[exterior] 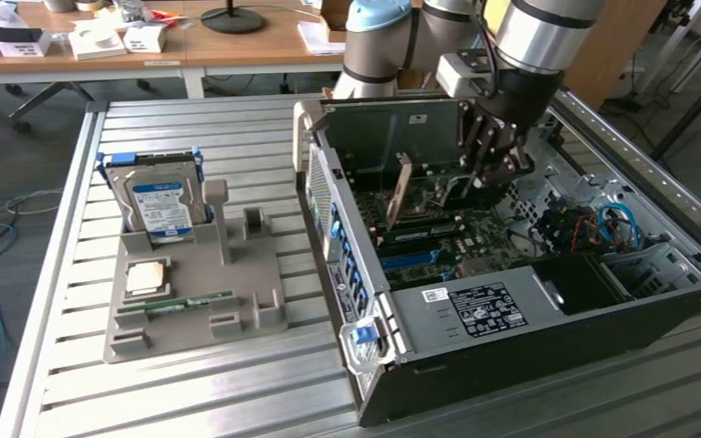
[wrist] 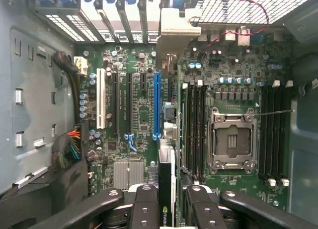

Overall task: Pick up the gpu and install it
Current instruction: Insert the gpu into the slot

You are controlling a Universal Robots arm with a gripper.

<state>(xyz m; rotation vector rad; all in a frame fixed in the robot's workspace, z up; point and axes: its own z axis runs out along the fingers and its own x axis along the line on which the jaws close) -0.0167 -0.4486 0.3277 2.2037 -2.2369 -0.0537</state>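
Note:
The gpu (wrist: 166, 182) is seen edge-on in the wrist view, a slim dark card with a green logo on its edge. My gripper (wrist: 166, 211) is shut on it, one black finger (wrist: 144, 206) on each side. The card hangs inside the open computer case (exterior: 509, 310), above the motherboard and just beside the long blue slot (wrist: 157, 105). Its metal bracket (wrist: 174, 35) points toward the case's rear slot covers. In the exterior view my gripper (exterior: 487, 178) reaches down into the case, holding the upright gpu (exterior: 405, 187).
The empty processor socket (wrist: 233, 139) and memory slots (wrist: 194, 124) lie close beside the card. A cable bundle (wrist: 69, 149) sits on the other side. On the slatted table, a grey holder (exterior: 223, 292) carries a hard drive (exterior: 162, 205), a processor (exterior: 146, 276) and a memory stick (exterior: 180, 303).

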